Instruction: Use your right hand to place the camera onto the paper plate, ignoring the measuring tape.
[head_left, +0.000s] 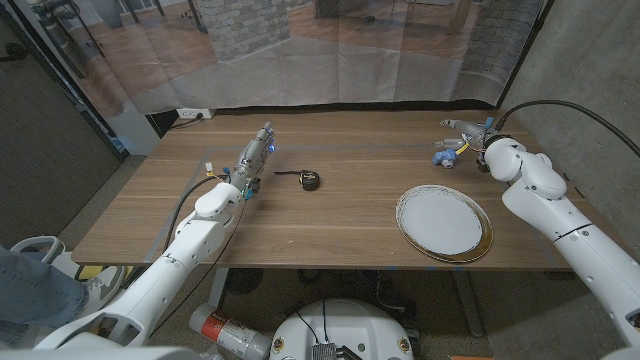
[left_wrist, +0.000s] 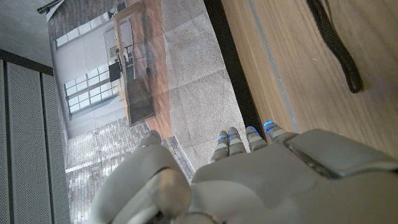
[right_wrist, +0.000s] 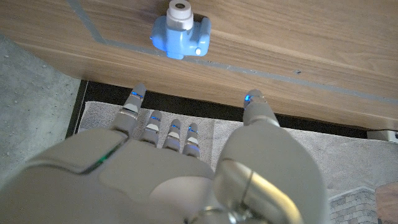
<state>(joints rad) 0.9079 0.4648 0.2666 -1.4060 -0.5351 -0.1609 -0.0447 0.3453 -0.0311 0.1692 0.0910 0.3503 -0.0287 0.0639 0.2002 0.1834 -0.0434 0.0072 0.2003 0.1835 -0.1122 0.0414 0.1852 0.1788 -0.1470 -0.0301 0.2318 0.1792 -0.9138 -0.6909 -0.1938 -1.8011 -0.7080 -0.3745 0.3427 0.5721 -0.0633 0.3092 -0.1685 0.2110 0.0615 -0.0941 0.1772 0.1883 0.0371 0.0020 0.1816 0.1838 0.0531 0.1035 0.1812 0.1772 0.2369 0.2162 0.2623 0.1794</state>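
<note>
Hovering right hand (head_left: 468, 130) open above blue camera (head_left: 443, 153), paper plate (head_left: 443, 222) nearby, left hand (head_left: 256, 155) open

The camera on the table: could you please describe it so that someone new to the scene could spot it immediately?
Start at the long wooden table and go to its far right corner, beyond the white paper plate. There, just ahead of the right hand, sits the small blue plastic toy camera with a white round lens. It is the table's one blue thing; the measuring tape is dark.
</note>
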